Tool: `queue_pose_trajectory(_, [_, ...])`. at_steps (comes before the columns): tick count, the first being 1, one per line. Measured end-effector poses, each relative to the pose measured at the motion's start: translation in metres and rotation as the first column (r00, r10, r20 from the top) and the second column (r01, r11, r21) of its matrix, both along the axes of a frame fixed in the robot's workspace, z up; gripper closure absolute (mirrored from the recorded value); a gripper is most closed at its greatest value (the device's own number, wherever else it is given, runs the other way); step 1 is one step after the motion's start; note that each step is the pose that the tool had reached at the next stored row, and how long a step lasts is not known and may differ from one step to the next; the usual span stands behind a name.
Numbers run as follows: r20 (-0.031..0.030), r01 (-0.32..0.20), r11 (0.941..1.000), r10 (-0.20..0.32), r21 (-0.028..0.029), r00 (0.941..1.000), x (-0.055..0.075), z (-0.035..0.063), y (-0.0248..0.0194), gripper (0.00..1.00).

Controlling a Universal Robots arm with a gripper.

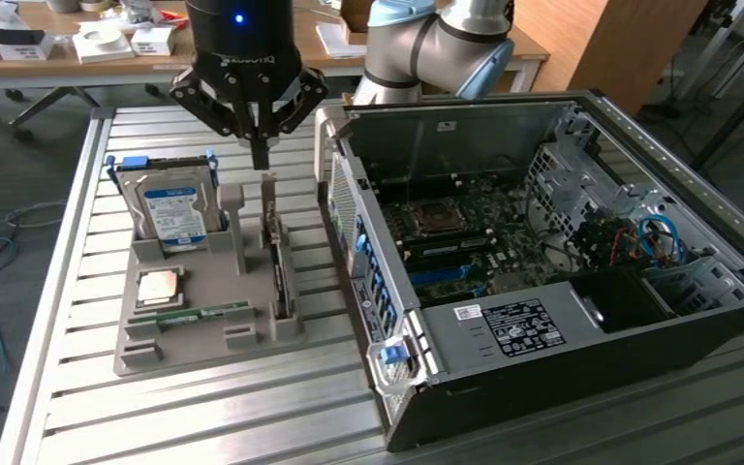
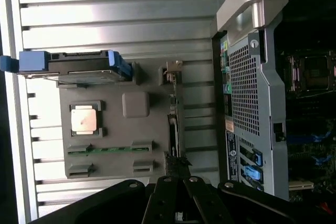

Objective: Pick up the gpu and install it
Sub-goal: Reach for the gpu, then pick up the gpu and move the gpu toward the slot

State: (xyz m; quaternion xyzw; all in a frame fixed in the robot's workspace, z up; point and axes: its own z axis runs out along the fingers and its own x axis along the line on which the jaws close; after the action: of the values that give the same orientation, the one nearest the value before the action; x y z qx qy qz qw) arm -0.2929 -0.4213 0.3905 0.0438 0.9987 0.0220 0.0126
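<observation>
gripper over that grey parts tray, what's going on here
A robot arm's gripper, fingers shut, hangs just above the gpu, which stands on edge in a slot of the grey holder, not lifted yet. The open computer case sits to the exterior view's right, the card not installed.

A slatted metal table (image 1: 62, 291) carries a grey holder tray (image 1: 204, 344). In the exterior view, a blue-labelled hard drive (image 1: 171, 213) stands upright at the tray's 11 o'clock. A processor chip (image 1: 159, 287) lies flat at 9, and a green memory strip (image 1: 198, 315) toward 6. An open computer case (image 1: 476, 126) sits at the tray's 3 o'clock.
</observation>
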Motion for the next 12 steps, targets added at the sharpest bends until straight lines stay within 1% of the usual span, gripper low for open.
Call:
queue_pose_trajectory(3, [0.0000, 0.000, 1.0000, 0.000, 0.0000, 1.0000, 0.0000, 0.0000, -0.0052, 0.89])
queue_pose_trajectory(6, [0.0000, 0.000, 1.0000, 0.000, 0.0000, 1.0000, 0.0000, 0.0000, -0.0085, 0.89])
queue_pose_trajectory(12, [0.0000, 0.000, 1.0000, 0.000, 0.0000, 1.0000, 0.0000, 0.0000, -0.0090, 0.89])
